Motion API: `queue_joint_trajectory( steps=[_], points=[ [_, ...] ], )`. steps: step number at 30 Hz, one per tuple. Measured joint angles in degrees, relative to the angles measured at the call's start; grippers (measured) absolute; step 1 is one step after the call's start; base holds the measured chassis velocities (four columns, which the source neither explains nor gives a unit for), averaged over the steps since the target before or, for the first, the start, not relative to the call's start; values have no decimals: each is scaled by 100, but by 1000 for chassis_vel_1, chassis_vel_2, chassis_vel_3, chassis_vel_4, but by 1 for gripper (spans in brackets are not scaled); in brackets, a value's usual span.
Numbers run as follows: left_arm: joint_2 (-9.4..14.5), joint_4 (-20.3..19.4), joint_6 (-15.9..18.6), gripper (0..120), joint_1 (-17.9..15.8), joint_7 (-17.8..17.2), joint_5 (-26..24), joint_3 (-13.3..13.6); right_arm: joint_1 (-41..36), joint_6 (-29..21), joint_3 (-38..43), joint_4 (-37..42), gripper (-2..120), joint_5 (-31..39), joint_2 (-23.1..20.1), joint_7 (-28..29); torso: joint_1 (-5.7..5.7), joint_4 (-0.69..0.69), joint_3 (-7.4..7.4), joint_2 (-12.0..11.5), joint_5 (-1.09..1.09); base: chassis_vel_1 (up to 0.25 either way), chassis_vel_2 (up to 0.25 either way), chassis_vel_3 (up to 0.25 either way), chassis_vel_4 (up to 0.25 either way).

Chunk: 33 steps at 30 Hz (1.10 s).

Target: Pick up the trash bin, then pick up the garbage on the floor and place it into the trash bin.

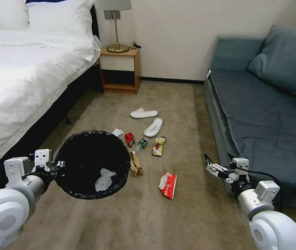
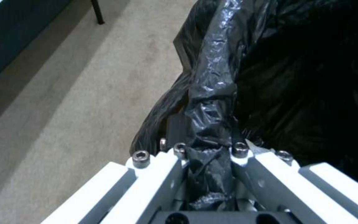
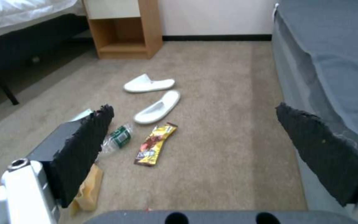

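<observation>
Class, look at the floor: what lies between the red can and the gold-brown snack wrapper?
In the head view, the small green bottle lies between the red can and the snack wrapper.

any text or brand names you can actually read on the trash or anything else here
None can be read for certain.
gold-brown snack wrapper: white lettering, too blurred to read.
green bottle: label print too small.
red-white wrapper: white marks, unreadable.
red can: no legible print.
</observation>
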Motion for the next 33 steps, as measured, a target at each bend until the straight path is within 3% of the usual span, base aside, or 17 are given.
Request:
queue_joint_trajectory(
  steps=[22,33],
  points=[
    [-4,-51,0,2,-47,6,-109,-107,2,-80,-208,-189,100,27,-236,147,2,0,1,0,-1,-100,106,112,-105],
    [-11,30,0,2,-225,-8,-241,-395,830,-570,-1184,-1381,100,563,-180,460,0,1,0,0,-1,0,0,0,0]
  ],
)
